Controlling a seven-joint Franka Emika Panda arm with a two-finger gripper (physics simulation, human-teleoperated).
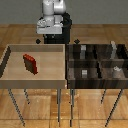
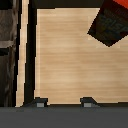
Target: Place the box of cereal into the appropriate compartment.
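Exterior view: small flat red rectangular box of cereal [image 1: 30, 63] lying tilted on the floor of the pale wooden open bin [image 1: 10, 75], nearer its near edge on the exterior view's left; dark compartmented bin [image 1: 95, 63] alongside; wrist view: box [image 2: 110, 21] off-centre, gripper [image 2: 63, 102] fingertips apart, probably empty; best to centre over the box, match its tilt, then descend.

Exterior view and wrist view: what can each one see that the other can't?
Only the exterior view shows the robot arm, the whole dark bin with its compartments and small grey objects, and the table legs. Only the wrist view shows the gripper's two fingertips apart over bare wood. Both show the red cereal box lying in the light wooden bin.
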